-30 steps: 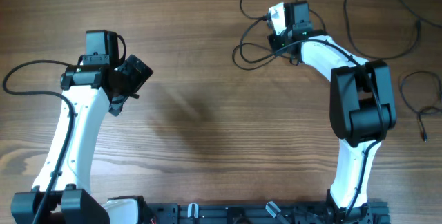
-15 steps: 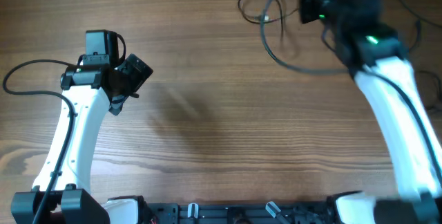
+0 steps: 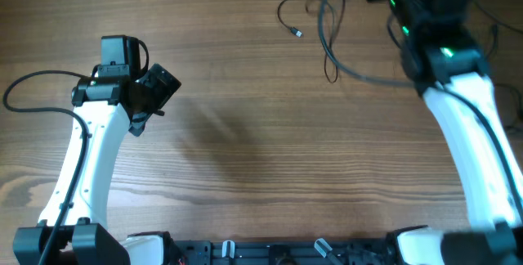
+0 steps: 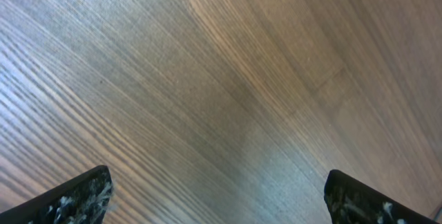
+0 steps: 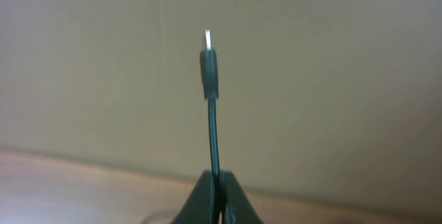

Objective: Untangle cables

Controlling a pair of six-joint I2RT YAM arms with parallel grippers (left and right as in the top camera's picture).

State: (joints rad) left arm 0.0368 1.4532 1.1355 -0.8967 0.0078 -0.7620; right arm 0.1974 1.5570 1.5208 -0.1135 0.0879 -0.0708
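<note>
Right jaws: pressed shut on one thin black cable (image 5: 213, 127), as seen from the right wrist; its small plug (image 5: 208, 65) is stood upright just above the tips.
Right arm (image 3: 470, 126): seen large in the overhead view at the far right of the counter (image 3: 245, 175), with its wrist at the top edge.
Cables (image 3: 327, 32): hung from beside the right wrist and spread as loose, crossing loops just left of the right arm; how many strands are crossed cannot be told.
Loose plug (image 3: 296, 33): found at the left end of the loops, well apart from both jaws.
Left jaws: spread wide, with nothing held; only bare wood is seen between the fingertips (image 4: 76, 200).
Left arm (image 3: 90, 159): placed at the counter's left side, well apart from the cables.
</note>
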